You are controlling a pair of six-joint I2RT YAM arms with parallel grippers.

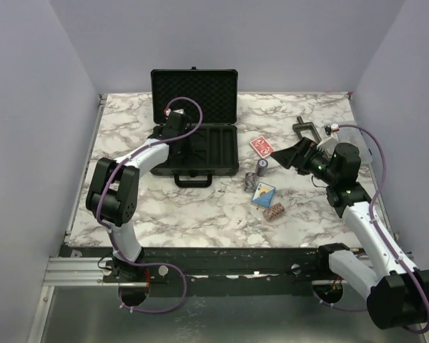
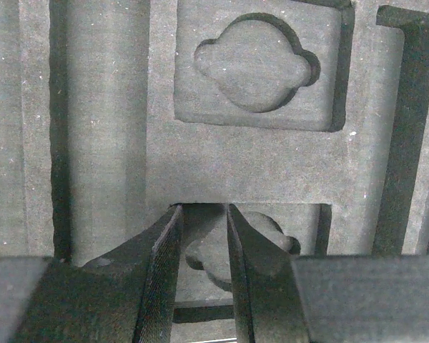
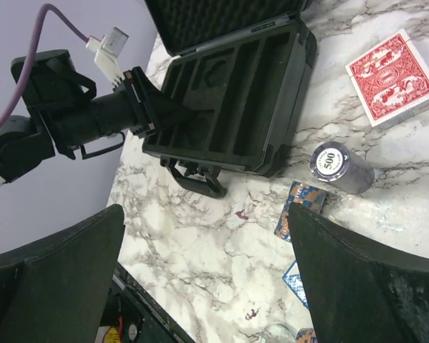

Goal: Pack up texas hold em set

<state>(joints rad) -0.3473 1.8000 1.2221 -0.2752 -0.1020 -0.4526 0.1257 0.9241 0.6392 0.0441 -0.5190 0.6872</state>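
The black briefcase-style case (image 1: pixel 218 146) lies open at 11 o'clock on the marbled tabletop (image 1: pixel 200 229). Its foam-lined lid (image 1: pixel 193 89) stands upright at the far side and its handle (image 1: pixel 193 180) faces the near edge.

The left end effector (image 1: pixel 180 146) points down into the slotted tray. In the left wrist view its fingers (image 2: pixel 164 279) are set narrow, with a thin gap and nothing between them. They hover just above a rectangular foam recess (image 2: pixel 257 64) with a rounded cut-out.

The right end effector (image 1: pixel 289 153) hangs at 3 o'clock, above the tabletop and apart from the case. Its jaws are spread wide and hold nothing.

- The red card deck (image 1: pixel 262 147) lies flat at 2 o'clock, just right of the case.
- A grey chip stack (image 1: pixel 260 168), marked 500 on its face in the right wrist view (image 3: pixel 336 164), stands upright just near of the red deck.
- The blue card deck (image 1: pixel 263 193) lies at 4 o'clock.
- A brownish chip stack (image 1: pixel 274 212) lies on its side just beside the blue deck's near corner.

A dark T-shaped metal tool (image 1: pixel 307 128) rests at 2 o'clock, beyond the right end effector.
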